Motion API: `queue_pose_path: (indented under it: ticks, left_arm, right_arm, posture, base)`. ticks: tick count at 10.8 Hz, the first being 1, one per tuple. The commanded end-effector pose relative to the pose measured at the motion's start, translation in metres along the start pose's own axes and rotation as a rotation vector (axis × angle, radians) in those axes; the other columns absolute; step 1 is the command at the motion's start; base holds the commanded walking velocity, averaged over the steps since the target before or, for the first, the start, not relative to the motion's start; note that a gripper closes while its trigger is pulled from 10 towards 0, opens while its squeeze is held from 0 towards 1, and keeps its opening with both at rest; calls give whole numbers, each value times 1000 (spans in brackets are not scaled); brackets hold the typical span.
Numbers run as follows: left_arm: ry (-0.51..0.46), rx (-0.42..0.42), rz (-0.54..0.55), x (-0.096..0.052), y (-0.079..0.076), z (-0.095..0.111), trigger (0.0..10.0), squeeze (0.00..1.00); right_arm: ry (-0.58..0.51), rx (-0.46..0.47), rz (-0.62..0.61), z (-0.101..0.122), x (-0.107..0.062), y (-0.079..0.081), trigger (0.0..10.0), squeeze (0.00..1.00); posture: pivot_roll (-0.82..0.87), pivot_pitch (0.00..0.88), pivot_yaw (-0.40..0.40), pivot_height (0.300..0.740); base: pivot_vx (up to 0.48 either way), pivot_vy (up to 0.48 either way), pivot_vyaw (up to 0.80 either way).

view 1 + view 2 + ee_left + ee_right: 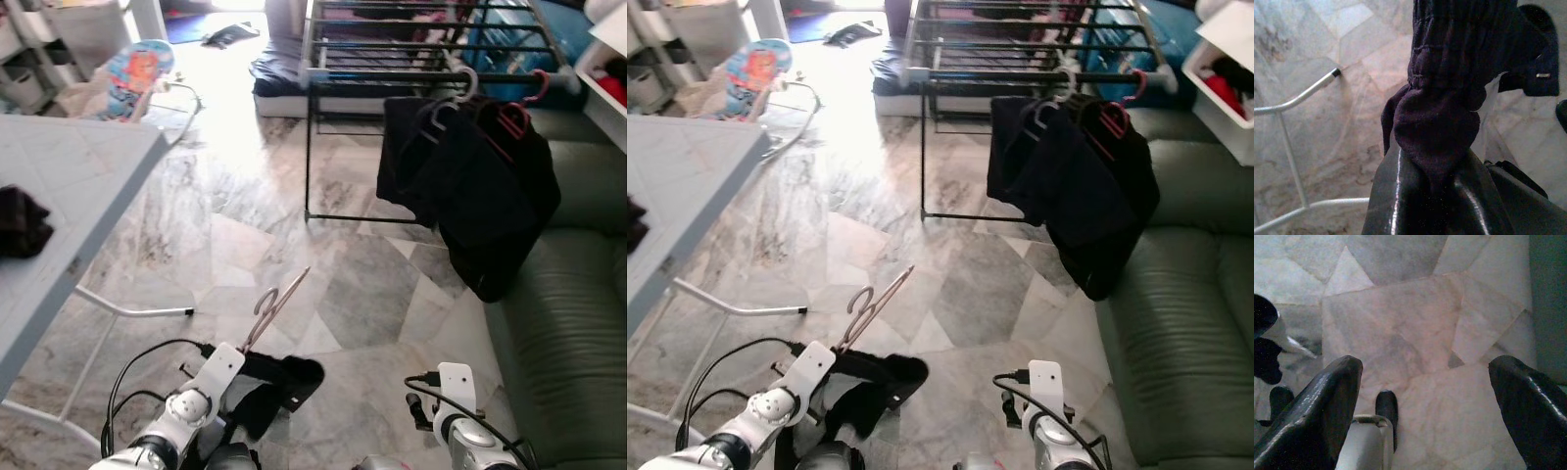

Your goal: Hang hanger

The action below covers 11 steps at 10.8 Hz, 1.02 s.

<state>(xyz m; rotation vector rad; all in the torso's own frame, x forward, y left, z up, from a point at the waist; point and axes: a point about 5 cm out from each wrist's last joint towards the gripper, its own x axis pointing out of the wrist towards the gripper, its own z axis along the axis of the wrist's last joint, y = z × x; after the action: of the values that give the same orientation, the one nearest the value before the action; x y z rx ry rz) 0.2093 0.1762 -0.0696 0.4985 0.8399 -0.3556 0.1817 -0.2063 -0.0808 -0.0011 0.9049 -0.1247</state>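
Observation:
A thin pale hanger (pixel 272 305) sticks up from a dark garment (pixel 282 380) low in front of me, hook end up. In the left wrist view my left gripper (pixel 1435 176) is shut on a bunched fold of that dark purple cloth (pixel 1449 98), with its fingers (pixel 1396 200) pressed around it. My right gripper (pixel 1425 396) is open over bare marble floor, fingers (pixel 1322 406) wide apart and nothing between them. The black drying rack (pixel 421 73) stands ahead to the right, with black clothes (pixel 470 186) hanging from a white and a red hanger on its front bar.
A white folding table (pixel 78 186) stands at the left with a dark cloth (pixel 20 223) on it; its metal leg (pixel 132 311) runs along the floor. A green sofa (pixel 578 304) lines the right side. Open marble floor (pixel 294 225) lies between me and the rack.

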Motion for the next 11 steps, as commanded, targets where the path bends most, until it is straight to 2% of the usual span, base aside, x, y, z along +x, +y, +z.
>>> queue_pose_path:
  ticks: [1, 3, 6, 11]
  left_arm:
    - [-12, -12, 1, 0, 1, 1, 10000, 0]
    - [-12, -12, -6, 0, -1, 0, 10000, 0]
    - [-12, -14, -6, 0, 0, 0, 10000, 0]
    - [-4, -21, 2, -1, 1, -2, 10000, 0]
  right_arm:
    - [-8, -5, 5, 2, 0, 0, 10000, 0]
    - [-2, -13, 6, 2, 0, 1, 10000, 0]
    - [-2, -20, 10, 2, 0, 1, 10000, 0]
    - [-6, -39, 20, 5, 1, 2, 10000, 0]
  posture:
    - [-94, 0, 6, 740]
    - [-94, 0, 5, 740]
    - [-93, 0, 1, 740]
    - [-85, 0, -8, 740]
  base:
    - [0, 0, 0]
    - [0, 0, 0]
    - [-260, 0, -513]
    - [-306, 0, 0]
